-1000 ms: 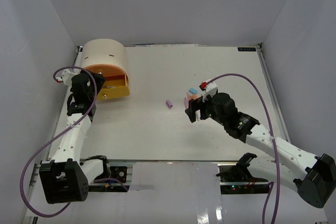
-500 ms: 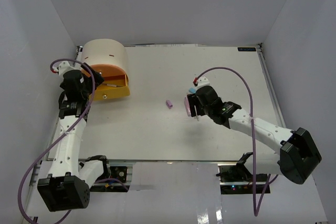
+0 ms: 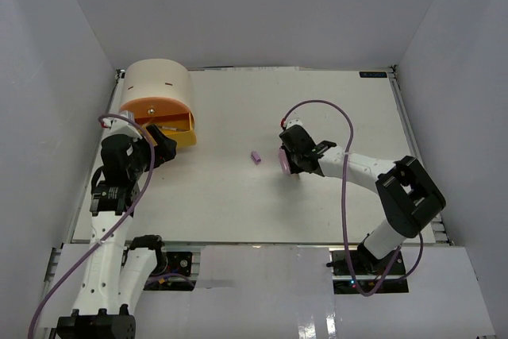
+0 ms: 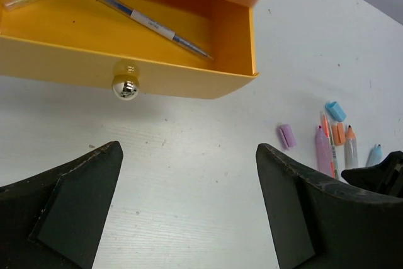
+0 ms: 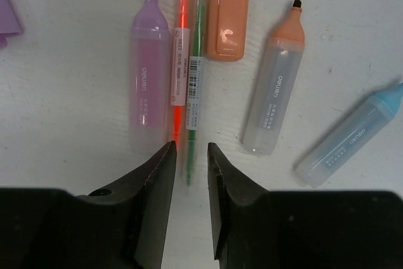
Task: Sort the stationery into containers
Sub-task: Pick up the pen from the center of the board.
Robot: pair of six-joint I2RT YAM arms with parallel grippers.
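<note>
right gripper (image 5: 191,155) narrowed around green pen (image 5: 194,61)

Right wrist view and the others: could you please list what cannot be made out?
- Right wrist: whether the fingers touch the green pen; its end lies between them.
- Top external: the orange marker, hidden beneath the right gripper.
- Left wrist: the yellow drawer, its back cut off by the top edge.

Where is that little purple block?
Top view: the purple block lies alone mid-table, right of the open drawer and just left of the markers.
</note>
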